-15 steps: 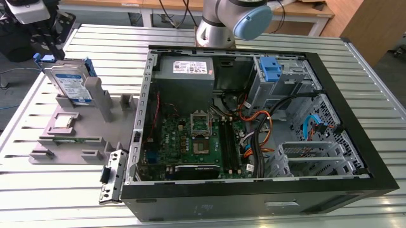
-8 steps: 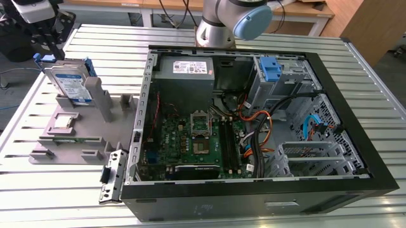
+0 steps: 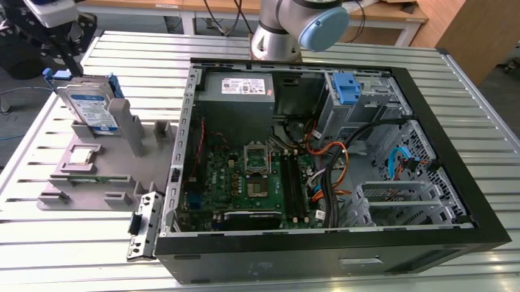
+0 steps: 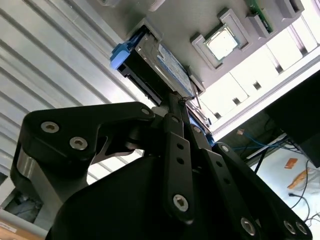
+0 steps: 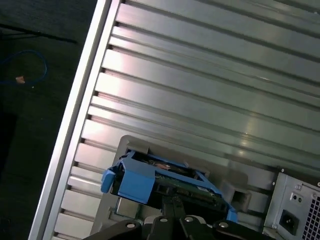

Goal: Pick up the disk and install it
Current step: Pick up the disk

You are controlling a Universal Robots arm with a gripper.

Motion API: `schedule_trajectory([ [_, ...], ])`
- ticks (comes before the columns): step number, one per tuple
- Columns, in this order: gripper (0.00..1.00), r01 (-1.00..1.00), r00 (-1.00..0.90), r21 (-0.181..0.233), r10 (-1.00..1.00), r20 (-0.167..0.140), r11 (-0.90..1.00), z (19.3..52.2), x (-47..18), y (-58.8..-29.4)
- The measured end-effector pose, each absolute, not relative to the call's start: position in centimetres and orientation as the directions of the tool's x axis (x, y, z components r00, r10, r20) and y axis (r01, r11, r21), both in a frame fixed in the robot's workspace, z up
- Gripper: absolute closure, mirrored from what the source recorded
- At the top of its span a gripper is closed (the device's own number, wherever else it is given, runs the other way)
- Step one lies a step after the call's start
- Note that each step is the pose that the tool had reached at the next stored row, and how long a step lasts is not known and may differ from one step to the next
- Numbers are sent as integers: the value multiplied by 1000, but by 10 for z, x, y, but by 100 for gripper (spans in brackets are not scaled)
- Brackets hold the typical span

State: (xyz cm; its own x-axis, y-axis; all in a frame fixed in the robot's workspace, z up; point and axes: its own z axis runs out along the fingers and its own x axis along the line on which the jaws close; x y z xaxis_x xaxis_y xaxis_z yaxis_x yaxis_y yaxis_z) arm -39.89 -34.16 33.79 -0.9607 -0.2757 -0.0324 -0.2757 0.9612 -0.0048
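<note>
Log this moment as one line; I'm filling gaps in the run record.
pincer: at top edge of silver rectangular metal disk with blue rails | disk: upright in grey plastic holder | install: not yet done

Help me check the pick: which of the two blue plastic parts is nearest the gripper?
The blue-railed disk standing in the grey holder, by the gripper. The bare blue bracket sits apart, inside the computer case.

Silver disk (image 3: 86, 104), white-and-blue label (image 3: 94, 115), blue rails (image 5: 131, 181); grey holder (image 3: 97, 165); ribbed silver table (image 3: 73, 249); black case (image 3: 325, 258).
</note>
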Motion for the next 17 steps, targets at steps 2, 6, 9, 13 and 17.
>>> schedule_trajectory([
  [2,90,-309,-951,-5,-309,-33,951,338,-399,-342],
  [6,90,-372,-928,-5,-372,-34,928,338,-399,-342],
  [9,90,-415,-909,-5,-415,-34,910,338,-399,-342],
  [13,90,-471,-882,-5,-471,-34,882,338,-399,-342],
  [17,90,-533,-845,-5,-533,-34,846,337,-399,-342],
])
